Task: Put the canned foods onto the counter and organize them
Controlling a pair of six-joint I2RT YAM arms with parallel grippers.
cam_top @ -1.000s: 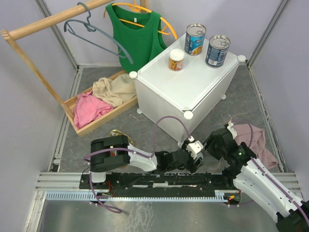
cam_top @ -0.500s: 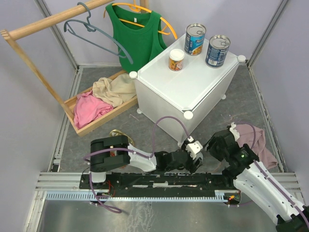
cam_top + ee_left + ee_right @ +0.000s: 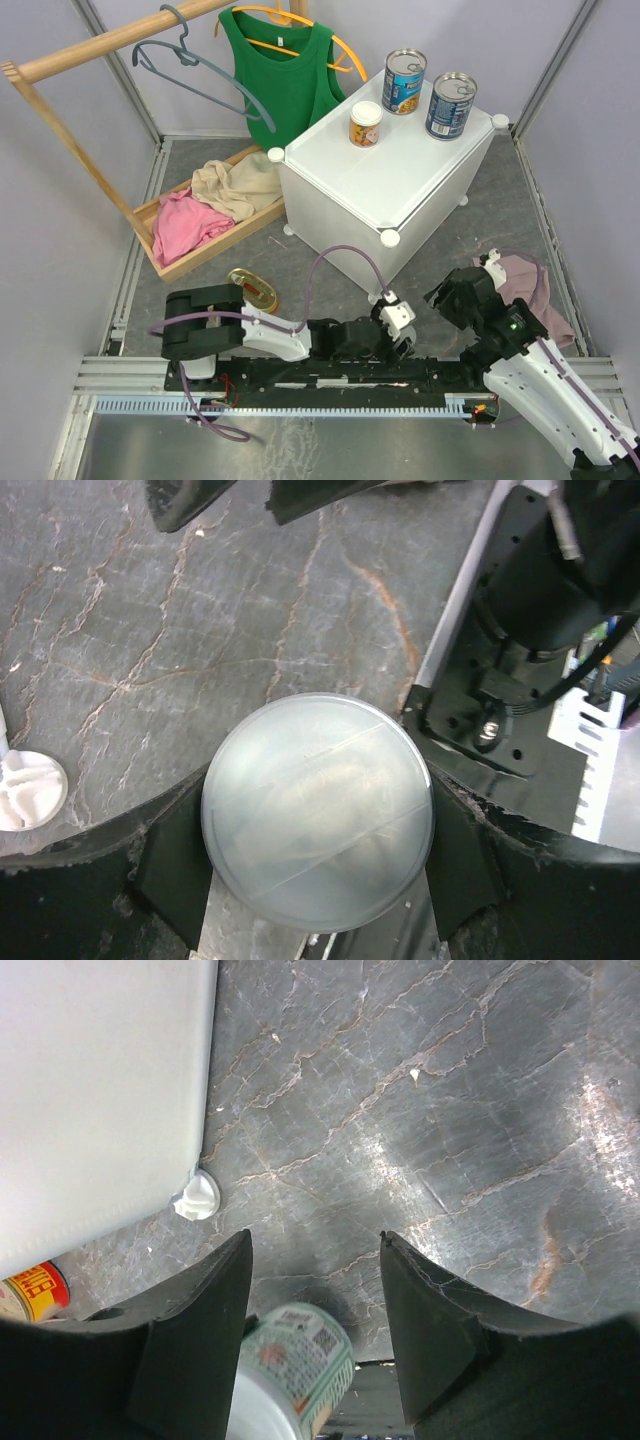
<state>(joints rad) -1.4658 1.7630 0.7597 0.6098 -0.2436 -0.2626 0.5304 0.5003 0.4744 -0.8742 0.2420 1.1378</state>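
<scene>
L gripper [image 3: 316, 852] clenched on small white-lid can [image 3: 318, 798] | R gripper [image 3: 313, 1250] released | tip: lift upright, carry 12 o'clock, set on counter [image 3: 385, 195] beside twin can [image 3: 365, 124]

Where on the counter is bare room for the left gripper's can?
The held can fits on the counter's bare near half, between its left knob and near knob. The far edge is crowded: a white-lidded can and two tall blue-label cans.

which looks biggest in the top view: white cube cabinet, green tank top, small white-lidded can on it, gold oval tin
white cube cabinet
green tank top
small white-lidded can and gold oval tin: too alike to rank
</scene>
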